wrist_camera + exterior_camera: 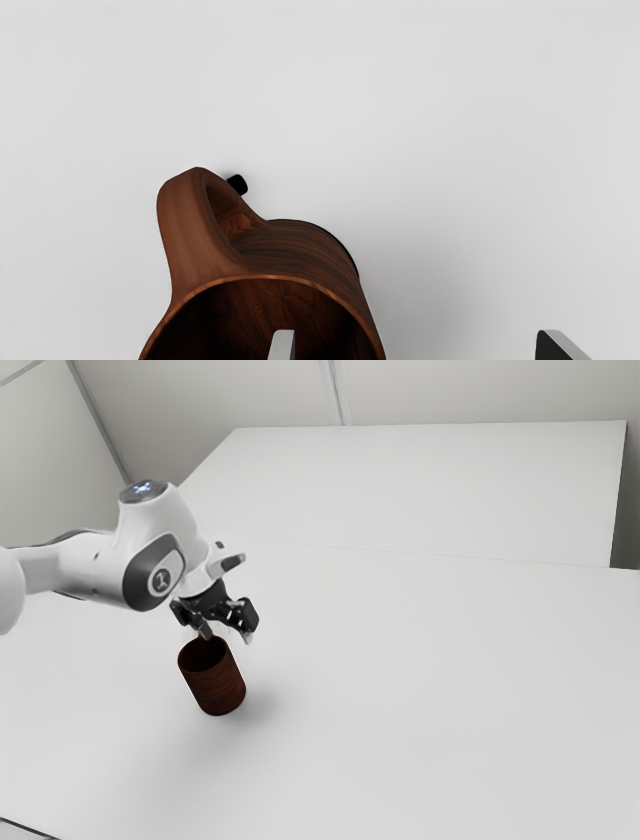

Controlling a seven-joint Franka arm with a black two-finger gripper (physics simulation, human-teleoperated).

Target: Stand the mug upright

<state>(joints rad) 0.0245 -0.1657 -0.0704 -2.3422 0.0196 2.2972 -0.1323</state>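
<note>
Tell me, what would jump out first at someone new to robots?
The dark, wood-grained mug catches the eye first, against the white table. Next comes the white arm, reaching in from the exterior view's left, its black gripper open by the mug's mouth.

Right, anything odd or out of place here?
One thing: in the wrist view, a small black patch beside the mug's handle. Its hard edge stands out against the pale table; I can't tell what it is.

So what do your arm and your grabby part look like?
My arm is white and rounded, with a dark patch on its side and a dark round top with bluish lights. My gripper is black, and its fingers have pale grey edges.
</note>
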